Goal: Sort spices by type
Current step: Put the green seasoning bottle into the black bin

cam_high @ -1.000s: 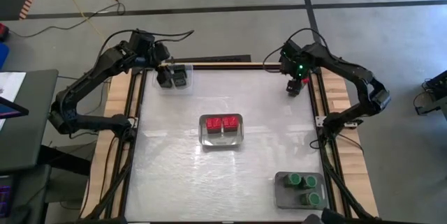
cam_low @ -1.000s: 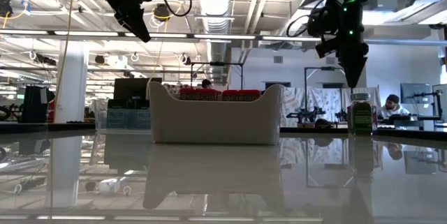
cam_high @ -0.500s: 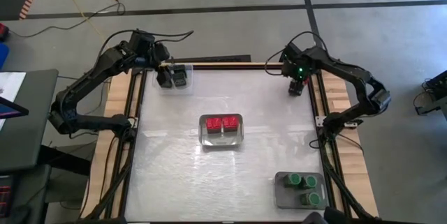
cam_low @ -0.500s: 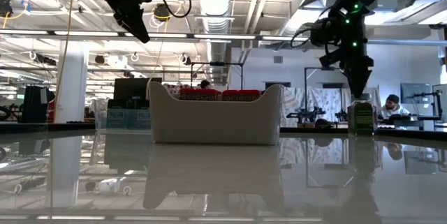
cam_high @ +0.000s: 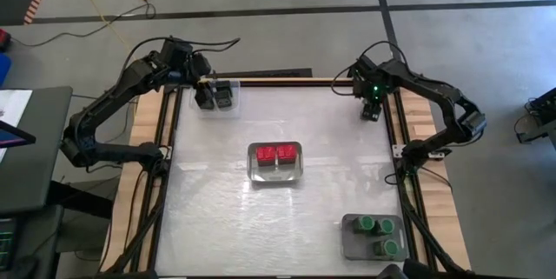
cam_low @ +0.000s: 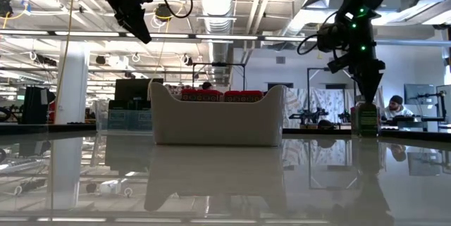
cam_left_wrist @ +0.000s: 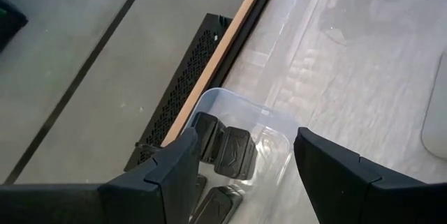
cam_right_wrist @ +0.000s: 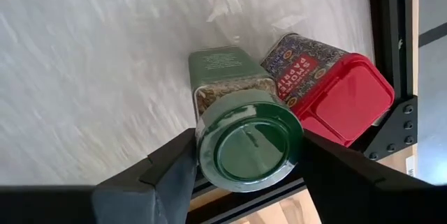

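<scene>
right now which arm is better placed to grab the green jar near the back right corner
Right. Its pincer already straddles the green jar, beside a red jar. The left pincer hangs over the clear tray across the table.

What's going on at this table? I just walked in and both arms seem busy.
A two-armed robot is sorting small spice jars by kind. The right gripper is at the table's far right corner, its jaws around a green round-capped spice jar that stands beside a red square-capped jar. The left gripper hovers, jaws open, over a clear plastic tray of black boxy containers. Two red-capped jars sit in the middle tray; three green-capped ones fill the grey tray.
</scene>
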`<state>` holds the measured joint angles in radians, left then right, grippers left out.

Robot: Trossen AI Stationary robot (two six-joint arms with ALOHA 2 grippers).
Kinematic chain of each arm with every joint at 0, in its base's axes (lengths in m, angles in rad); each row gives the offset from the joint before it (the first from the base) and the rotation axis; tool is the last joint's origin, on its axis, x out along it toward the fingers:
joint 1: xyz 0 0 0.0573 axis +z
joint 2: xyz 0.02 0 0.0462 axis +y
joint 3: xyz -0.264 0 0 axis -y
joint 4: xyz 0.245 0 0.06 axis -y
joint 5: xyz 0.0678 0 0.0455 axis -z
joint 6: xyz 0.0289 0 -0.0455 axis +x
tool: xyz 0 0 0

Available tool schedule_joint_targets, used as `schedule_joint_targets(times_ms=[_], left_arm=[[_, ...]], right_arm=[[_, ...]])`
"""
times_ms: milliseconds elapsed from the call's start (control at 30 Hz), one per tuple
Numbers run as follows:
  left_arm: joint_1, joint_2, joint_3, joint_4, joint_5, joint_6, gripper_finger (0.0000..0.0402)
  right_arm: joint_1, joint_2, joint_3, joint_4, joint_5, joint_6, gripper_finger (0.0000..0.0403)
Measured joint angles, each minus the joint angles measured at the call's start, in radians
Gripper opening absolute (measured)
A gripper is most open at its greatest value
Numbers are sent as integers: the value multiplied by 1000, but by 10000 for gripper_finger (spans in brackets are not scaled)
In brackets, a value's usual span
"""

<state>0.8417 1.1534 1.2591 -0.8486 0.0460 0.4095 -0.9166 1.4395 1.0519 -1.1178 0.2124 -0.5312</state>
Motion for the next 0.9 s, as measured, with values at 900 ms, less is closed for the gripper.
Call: schedule_joint_targets(times_ms=[900], left_arm=[[-99,-3,0,-97,-1,-39,222]], right_arm=[[172,-115,72,-55,-14,228,224]])
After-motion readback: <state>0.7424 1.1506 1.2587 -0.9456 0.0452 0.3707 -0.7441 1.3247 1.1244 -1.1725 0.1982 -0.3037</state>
